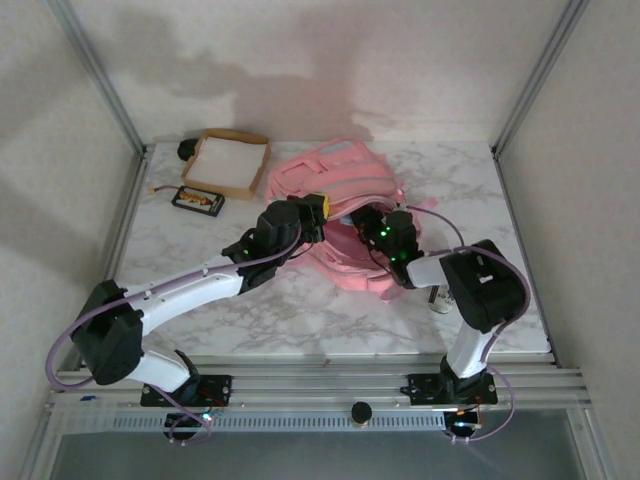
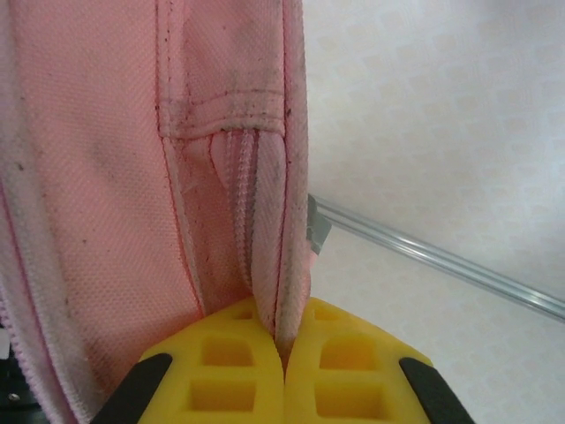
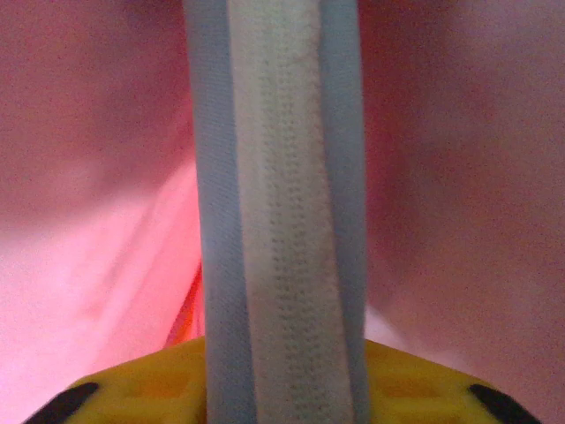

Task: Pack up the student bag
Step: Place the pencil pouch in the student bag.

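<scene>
from above, the student bag [image 1: 340,180] lies mid-table toward the far side, with the left gripper [image 1: 318,207] at its near-left rim and the right gripper [image 1: 368,228] reaching into its opening from the near right. at the left wrist, the yellow fingers [image 2: 221,371] are pressed together on a fold of the bag's pink edge. at the right wrist, a pale blue-and-white strip [image 3: 281,177] runs lengthwise from between the fingers straight ahead into the pink interior; whether they pinch it or merely flank it, i cannot tell.
</scene>
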